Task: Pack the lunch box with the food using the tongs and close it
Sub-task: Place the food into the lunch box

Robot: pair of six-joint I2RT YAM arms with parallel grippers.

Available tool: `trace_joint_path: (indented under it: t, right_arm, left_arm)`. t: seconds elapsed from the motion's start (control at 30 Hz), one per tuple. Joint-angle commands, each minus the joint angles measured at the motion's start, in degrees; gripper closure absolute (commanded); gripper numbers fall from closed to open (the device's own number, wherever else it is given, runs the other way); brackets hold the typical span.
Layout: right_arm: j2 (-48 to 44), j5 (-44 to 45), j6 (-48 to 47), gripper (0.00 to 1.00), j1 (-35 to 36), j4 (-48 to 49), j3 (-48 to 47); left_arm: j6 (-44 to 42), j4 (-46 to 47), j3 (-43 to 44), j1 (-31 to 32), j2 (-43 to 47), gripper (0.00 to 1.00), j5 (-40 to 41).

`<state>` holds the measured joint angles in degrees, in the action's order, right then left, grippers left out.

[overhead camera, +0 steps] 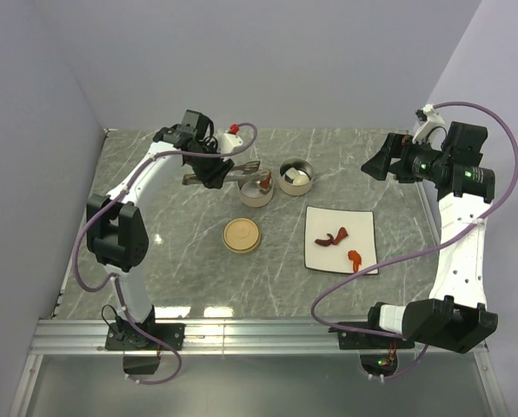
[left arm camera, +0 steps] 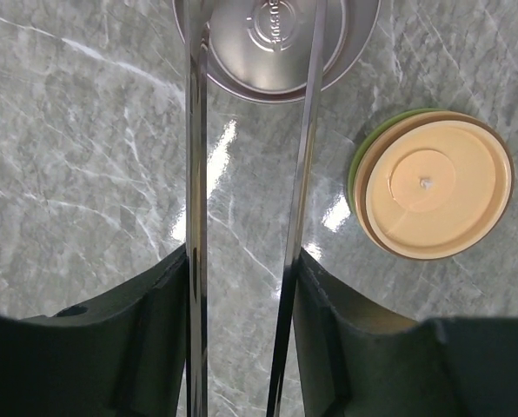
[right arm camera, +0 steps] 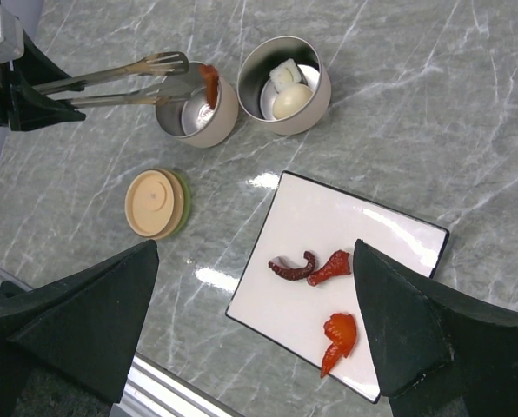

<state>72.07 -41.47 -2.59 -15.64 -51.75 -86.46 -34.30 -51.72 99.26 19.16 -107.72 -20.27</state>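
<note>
Left gripper (left arm camera: 244, 278) half-closed on long slim silver metal tongs (left arm camera: 194, 174) | red curved food piece (right arm camera: 209, 82) at tong tips over round beige-sided metal tin (right arm camera: 222, 120) | risk: if I ease off-centre, piece clips rim, drops outside

On my feed I see a grey marble-patterned counter (overhead camera: 155, 182) with white veins, glossy enough to throw back bright patches of light (right arm camera: 263, 181). Plain pale lilac-grey walls (overhead camera: 268, 61) close it in at the back and on both sides. A ribbed aluminium rail (overhead camera: 259, 334) runs along the near edge.
</note>
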Motion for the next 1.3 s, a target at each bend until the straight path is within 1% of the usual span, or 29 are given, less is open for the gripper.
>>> trace_joint_path:
  t: [0.0,0.23,0.37,0.47,0.67,0.87,1.27]
  right_arm:
    - [-1.7,-0.8,0.4,0.00,-0.4,2.0,0.5]
    - [-0.1,-2.1,-0.1,0.00,-0.4,0.8,-1.1]
    - [-0.1,-1.9,0.0,0.00,-0.4,0.8,-1.3]
    - [-0.2,-1.9,-0.2,0.00,-0.4,0.6,-1.3]
    - [0.1,-1.9,-0.2,0.00,-0.4,0.5,-1.3]
    - [0.4,-1.6,-0.3,0.00,-0.4,0.4,-1.3]
    - [0.8,-1.4,-0.5,0.00,-0.4,0.2,-1.2]
  left_arm:
    - [-0.1,1.5,2.2,-0.3,1.7,0.50,-2.2]
    - [1.9,-1.8,8.7,0.4,3.4,0.45,-6.8]
    - [4.2,-0.8,9.5,1.8,4.4,0.43,-8.0]
    - [5.1,0.5,9.0,2.1,4.5,0.44,-6.9]
    - [4.5,0.2,8.6,2.1,1.8,0.46,-3.4]
    - [4.5,-0.6,9.7,2.2,-1.4,0.51,-1.1]
    - [4.2,-2.0,11.6,3.3,-5.5,0.53,1.7]
